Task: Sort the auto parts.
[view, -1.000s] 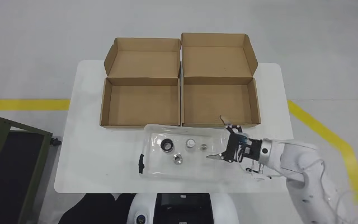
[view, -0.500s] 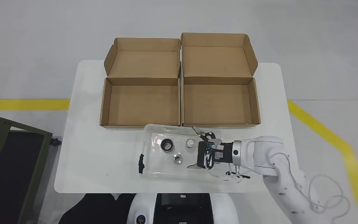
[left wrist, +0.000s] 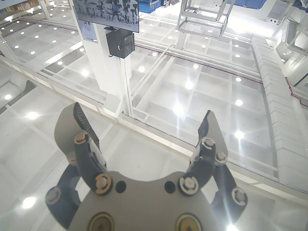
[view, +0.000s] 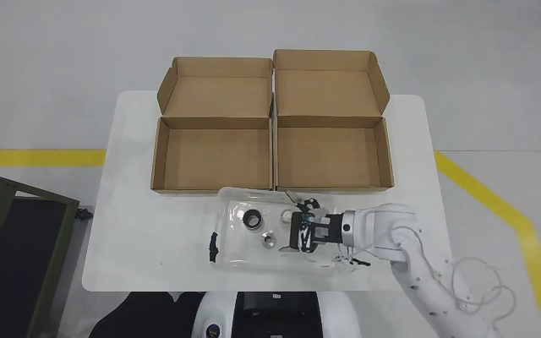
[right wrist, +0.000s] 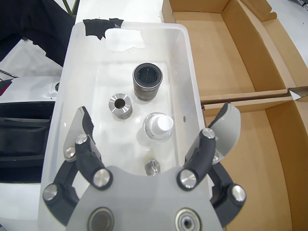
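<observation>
Translucent white bin [right wrist: 72,73], black bearing [right wrist: 147,82], silver bushing [right wrist: 120,105], brown cardboard boxes [view: 211,156], white table [view: 135,220]

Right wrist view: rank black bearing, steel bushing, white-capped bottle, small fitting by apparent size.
1. black bearing and white-capped bottle: about alike. The bottle is nearer the camera, so they are not ranked.
2. steel bushing
3. small fitting, partly hidden
</observation>
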